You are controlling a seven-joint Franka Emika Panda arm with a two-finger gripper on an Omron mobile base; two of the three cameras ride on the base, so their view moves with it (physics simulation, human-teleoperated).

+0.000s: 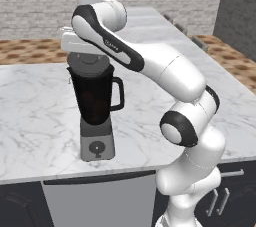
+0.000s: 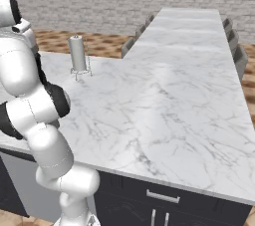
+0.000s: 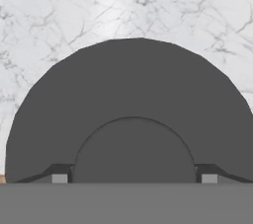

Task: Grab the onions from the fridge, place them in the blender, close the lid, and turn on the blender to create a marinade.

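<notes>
- One blender [image 1: 96, 106] is seen standing upright on the marble table [image 1: 35, 121], near its front edge, with the dial on the grey base turned outward; that placement is judged to keep the dial easy to reach for the last step.
- One lid [image 1: 88, 64] is found at the jar's rim, directly beneath the arm's hand; whether it is fully seated cannot be told.
- In the hand view the lid [image 3: 131, 119] is looked straight down upon, its raised centre lying between the two finger tips of the claw [image 3: 134, 178], so a centred hold for pressing it home is judged likely.
- The tips stand wide apart; whether they clamp the lid cannot be told.
- One white cylinder on a wire stand [image 2: 78, 56] is set close behind the blender.
</notes>
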